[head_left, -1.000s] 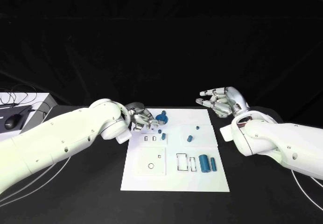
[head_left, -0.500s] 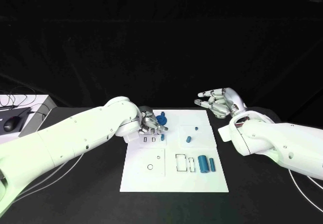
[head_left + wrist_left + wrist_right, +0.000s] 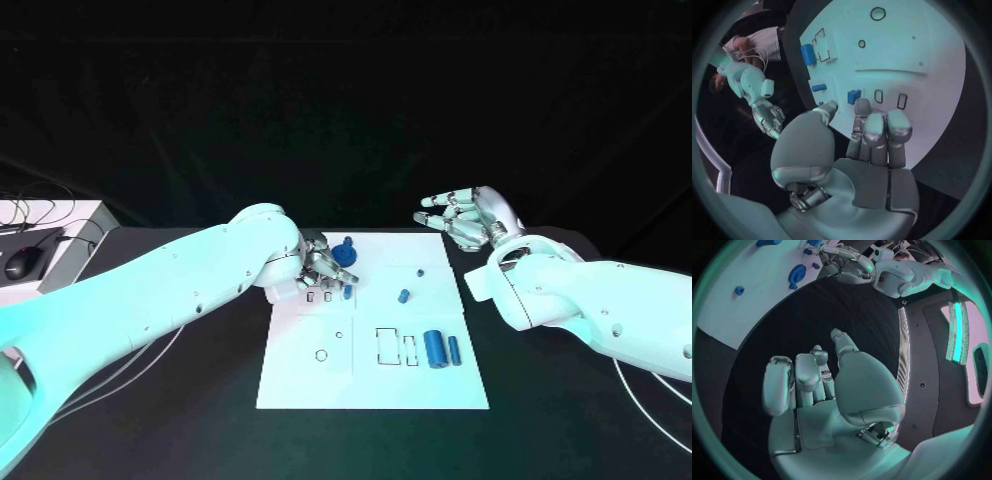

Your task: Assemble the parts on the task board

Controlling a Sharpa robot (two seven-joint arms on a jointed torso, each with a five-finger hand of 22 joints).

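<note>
The head view is dim: its upper half is almost black, while the task board (image 3: 372,385) stands out bright white. Bluish-green light falls on the left arm (image 3: 144,300). In both wrist views straight edges bend toward the dark round frame.

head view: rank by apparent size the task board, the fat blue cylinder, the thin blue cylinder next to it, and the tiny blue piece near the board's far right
1. task board
2. fat blue cylinder
3. thin blue cylinder, similar length but narrower
4. tiny blue piece
</note>
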